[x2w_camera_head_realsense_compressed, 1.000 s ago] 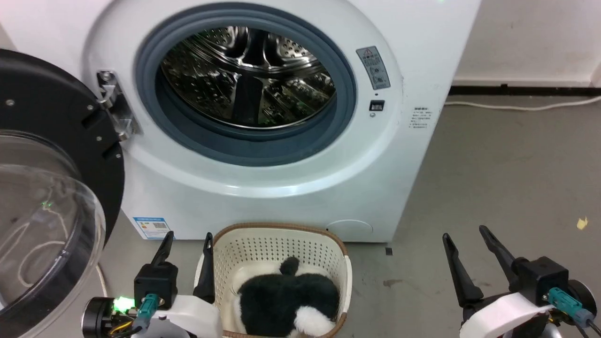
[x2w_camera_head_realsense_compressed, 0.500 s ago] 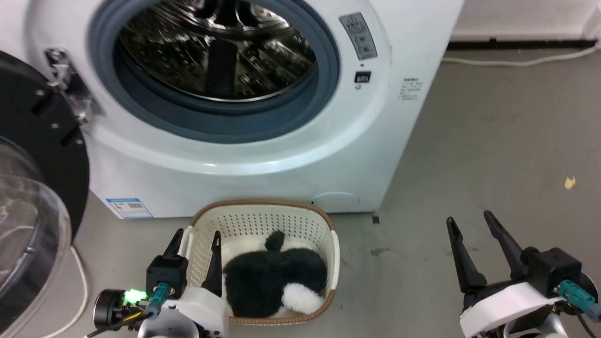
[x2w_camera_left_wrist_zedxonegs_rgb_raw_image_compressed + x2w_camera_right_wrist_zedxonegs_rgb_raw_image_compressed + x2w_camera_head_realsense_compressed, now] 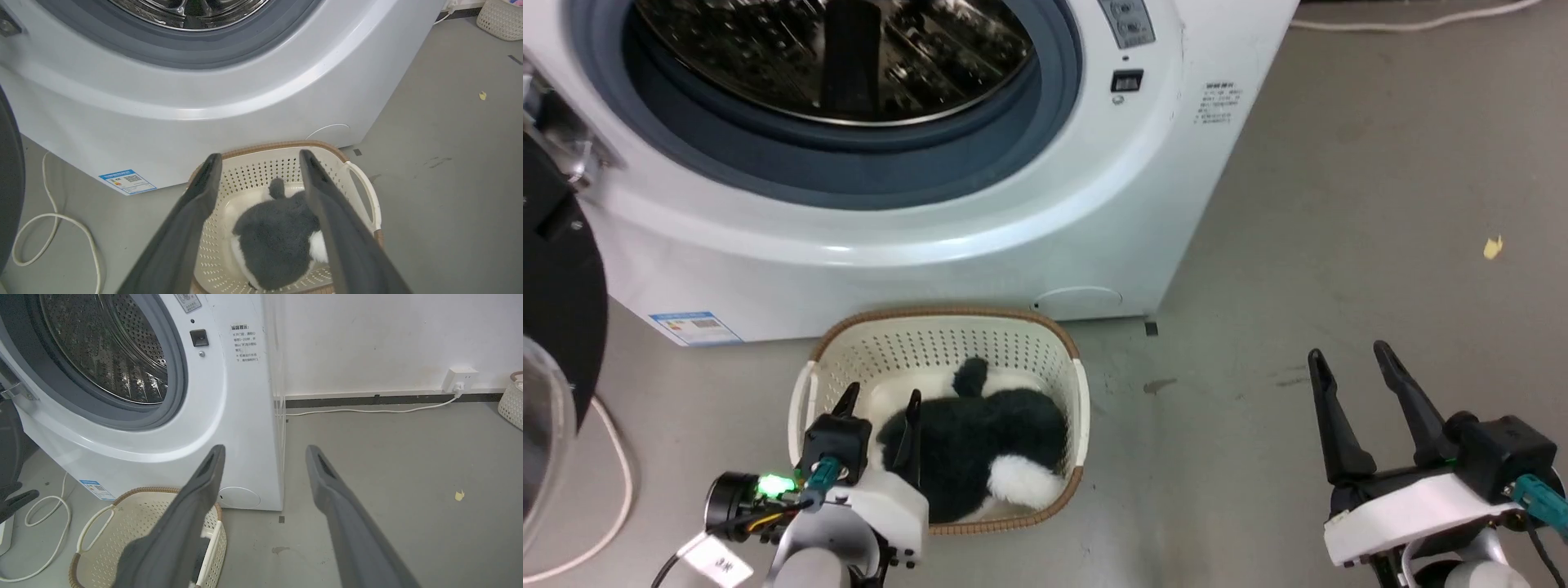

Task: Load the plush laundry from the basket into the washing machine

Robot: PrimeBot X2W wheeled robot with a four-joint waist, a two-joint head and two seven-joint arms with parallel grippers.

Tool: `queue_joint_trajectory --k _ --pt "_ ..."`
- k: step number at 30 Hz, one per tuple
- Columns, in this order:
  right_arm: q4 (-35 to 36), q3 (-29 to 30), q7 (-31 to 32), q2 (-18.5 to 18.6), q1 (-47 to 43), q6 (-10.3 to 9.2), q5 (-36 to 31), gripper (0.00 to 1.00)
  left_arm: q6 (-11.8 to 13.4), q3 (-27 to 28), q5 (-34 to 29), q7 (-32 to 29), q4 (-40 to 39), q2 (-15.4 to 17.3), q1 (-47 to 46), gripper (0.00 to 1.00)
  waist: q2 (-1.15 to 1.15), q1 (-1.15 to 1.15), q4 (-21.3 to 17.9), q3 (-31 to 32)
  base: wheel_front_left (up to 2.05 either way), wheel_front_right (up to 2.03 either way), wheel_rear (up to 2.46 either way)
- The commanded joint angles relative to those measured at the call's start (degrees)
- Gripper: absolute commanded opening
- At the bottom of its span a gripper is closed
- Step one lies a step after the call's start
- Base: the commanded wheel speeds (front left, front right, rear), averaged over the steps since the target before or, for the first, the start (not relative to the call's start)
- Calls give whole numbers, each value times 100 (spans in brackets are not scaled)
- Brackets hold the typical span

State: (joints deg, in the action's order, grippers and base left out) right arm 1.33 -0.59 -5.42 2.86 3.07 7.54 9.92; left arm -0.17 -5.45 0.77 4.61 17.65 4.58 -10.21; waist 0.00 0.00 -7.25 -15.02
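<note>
Left of the basket (image 3: 947, 311), the washer's open door (image 3: 556, 310) and a loose white cable (image 3: 55, 215) crowd the floor, so that side offers little swing room. Over the basket's left half hangs the left gripper (image 3: 883, 394), its jaws spread moderately wide and holding nothing. One tip sits at the edge of the fur; I cannot tell whether it touches.

Inside the basket, filling most of it, lies the plush laundry (image 3: 980, 441), black with a white patch toward the near right corner and a small round ear pointing at the far wall. It looks light, soft and squashy, so it should compress under the jaws rather than slip. A deep pinch across the bulky black middle seems safer than the ear, which might stretch.

Just behind the basket stands the washing machine (image 3: 931, 245). The lift must clear the brown rim, then the grey gasket (image 3: 849, 167) lip.

Well right of the basket, the right gripper (image 3: 1348, 353) hovers above bare floor (image 3: 1339, 245), jaws likewise apart and empty, with open room around it.
</note>
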Motion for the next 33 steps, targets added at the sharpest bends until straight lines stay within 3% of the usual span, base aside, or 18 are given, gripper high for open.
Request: queue_joint_trajectory --k 1,15,33 --pt "43 -13 -62 1 120 -2 94 100 -15 -49 36 59 154 46 -160 100 0 0 -57 -103 0 0 0" --pt "100 -92 -230 1 371 -3 436 100 -167 -305 17 226 1248 369 -910 100 0 0 -352 -759 0 0 0" --pt "158 -273 -458 1 725 -4 979 100 -450 -698 139 -405 2881 942 -2240 100 0 0 -871 -1769 0 0 0"
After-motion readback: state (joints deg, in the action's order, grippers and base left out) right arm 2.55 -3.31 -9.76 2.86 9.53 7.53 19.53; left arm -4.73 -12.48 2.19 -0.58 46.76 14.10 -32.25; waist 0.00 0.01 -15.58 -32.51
